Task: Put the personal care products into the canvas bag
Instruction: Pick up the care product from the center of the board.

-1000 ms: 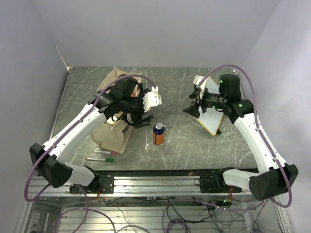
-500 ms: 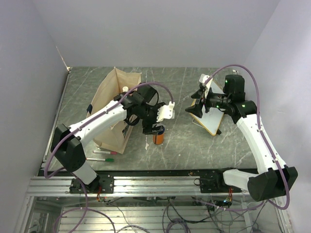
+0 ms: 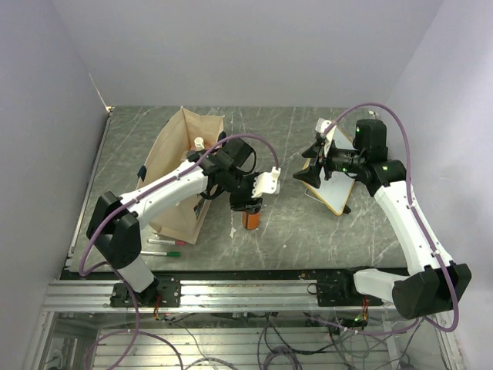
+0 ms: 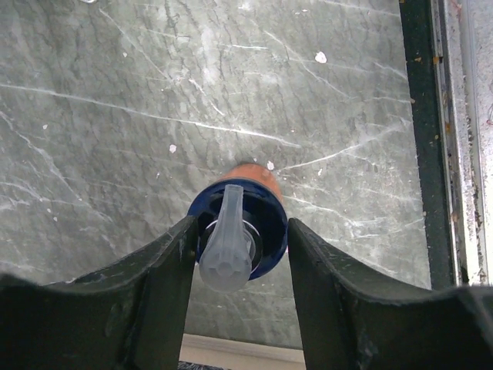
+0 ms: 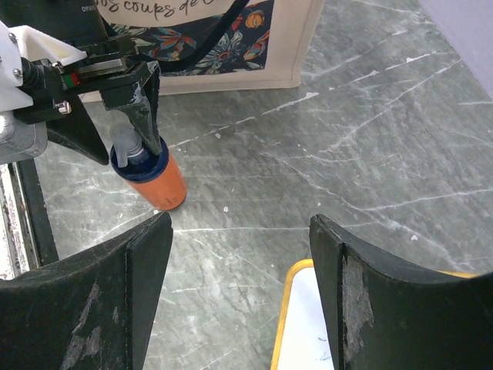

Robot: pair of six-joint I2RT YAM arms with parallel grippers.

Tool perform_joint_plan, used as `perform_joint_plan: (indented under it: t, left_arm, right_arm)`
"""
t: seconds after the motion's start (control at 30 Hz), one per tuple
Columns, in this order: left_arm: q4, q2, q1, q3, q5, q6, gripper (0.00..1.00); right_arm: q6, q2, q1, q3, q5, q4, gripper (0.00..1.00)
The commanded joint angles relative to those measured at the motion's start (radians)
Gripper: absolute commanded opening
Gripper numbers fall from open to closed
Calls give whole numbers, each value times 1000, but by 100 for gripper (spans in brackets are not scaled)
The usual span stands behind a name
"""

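The orange bottle [image 3: 250, 219] with a blue collar and a whitish pump top stands upright on the table, right of the canvas bag [image 3: 166, 154]. My left gripper [image 3: 248, 202] comes down over it. In the left wrist view its two fingers [image 4: 166, 262] are closing on both sides of the blue collar of the bottle [image 4: 254, 171]. The bag stands upright and a white-capped bottle [image 3: 199, 143] shows in its open mouth. My right gripper [image 3: 306, 163] hangs open and empty above the table to the right. Its wrist view shows the bottle [image 5: 158, 185] and the bag's printed side [image 5: 231, 38].
A wood-framed whiteboard [image 3: 335, 185] lies under the right arm, its yellow-edged corner [image 5: 323, 324] near the right fingers. A red marker [image 3: 166, 242] and a green marker [image 3: 158, 253] lie by the bag's near side. The table's front rail runs on the near side of the bottle.
My left arm swung from beside the bag's mouth down onto the orange bottle, and its jaws narrowed around the blue collar. The right arm barely shifted.
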Motion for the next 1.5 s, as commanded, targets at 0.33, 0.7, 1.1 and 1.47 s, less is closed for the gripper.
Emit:
perform_joint_plan:
  t: [0.33,0.7,1.1,1.47]
  left_arm:
    - [3,14,-11,29,47,27,11]
    - [-68,-20,-11,120,43,22,7]
    - [-77,-97,-7,186,-14,-44,7]
    - [-166,-139,42,360,-82,-103,7]
  right_arm:
    - [-10,15,-6,-6,-17,18,72]
    - [-18,20,-6,-9,-10,16,72]
    - [-21,25,-6,-11,-9,19,72]
    - [-19,26,-7,0,-8,15,72]
